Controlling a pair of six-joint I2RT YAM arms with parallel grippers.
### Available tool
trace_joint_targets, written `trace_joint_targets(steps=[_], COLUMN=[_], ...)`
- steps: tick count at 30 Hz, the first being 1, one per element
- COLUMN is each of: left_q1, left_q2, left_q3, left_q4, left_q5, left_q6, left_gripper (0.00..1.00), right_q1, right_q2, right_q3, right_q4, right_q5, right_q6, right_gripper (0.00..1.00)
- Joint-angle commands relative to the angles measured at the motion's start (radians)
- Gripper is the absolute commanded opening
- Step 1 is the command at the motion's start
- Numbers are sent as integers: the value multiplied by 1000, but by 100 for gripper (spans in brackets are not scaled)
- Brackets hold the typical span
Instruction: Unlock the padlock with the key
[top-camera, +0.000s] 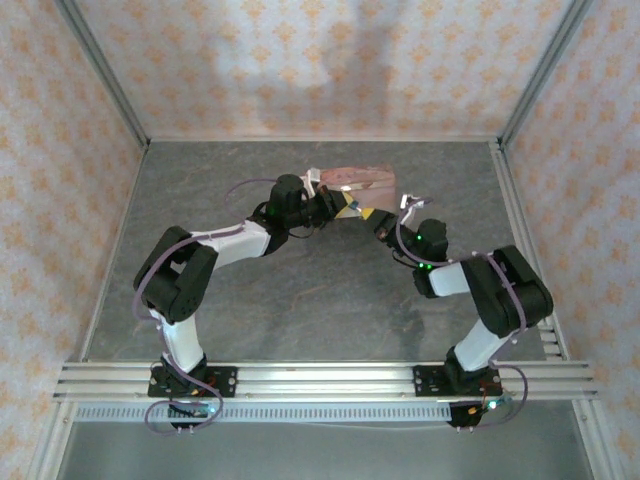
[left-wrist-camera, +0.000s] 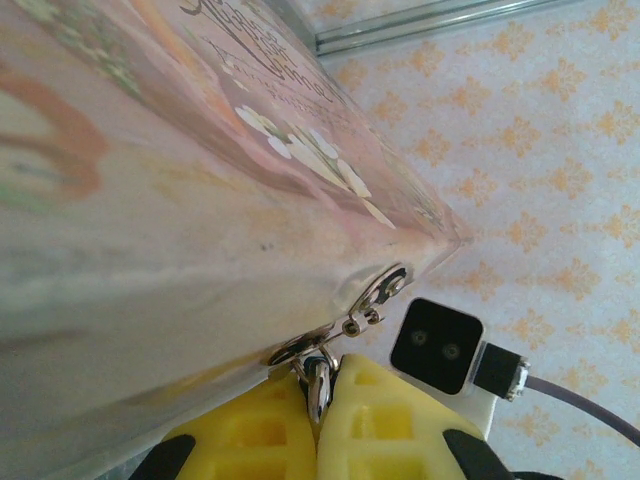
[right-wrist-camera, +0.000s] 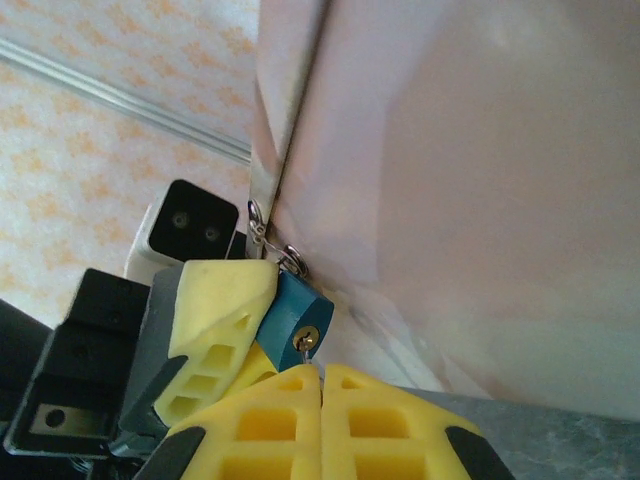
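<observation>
Risk: off-axis twist bending or popping out thin pale-silver metal key, pinched by right gripper, seated in small blue-grey metal padlock clamped by left gripper at pink printed box.

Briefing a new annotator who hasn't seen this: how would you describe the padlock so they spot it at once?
Find the big pink box at the table's far middle. A silver hasp sits near its corner, and the padlock sits right below it. Among silver rings and yellow fingers, it is the only small blue block, with a brass keyhole.
</observation>
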Motion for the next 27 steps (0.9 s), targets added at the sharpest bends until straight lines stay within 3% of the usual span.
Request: trace_joint_targets(steps=[1, 4, 8, 10, 17, 27], left_q1=[-51, -50, -50, -50, -52, -53], left_q2=[5, 6, 9, 12, 9, 15], left_q3=[16, 15, 10, 10, 4, 3], left_q4=[49, 60, 95, 108, 116, 151], left_q5=[176, 181, 184, 185, 192, 194], left_q6=[-17, -17, -30, -37, -38, -59], left_gripper=[0, 0, 0, 0, 0, 0], right_q1=[4, -9, -20, -14, 3, 63], right_q2=[-49, -32, 82, 116, 87, 74], right_q3=[52, 79, 90, 108, 137, 108], right_q4=[-51, -63, 173, 177, 176, 175], right_q5=[-16, -48, -79, -86, -108, -27], right_q6=[-159, -101, 156, 217, 324, 246], right_gripper=[0, 0, 0, 0, 0, 0])
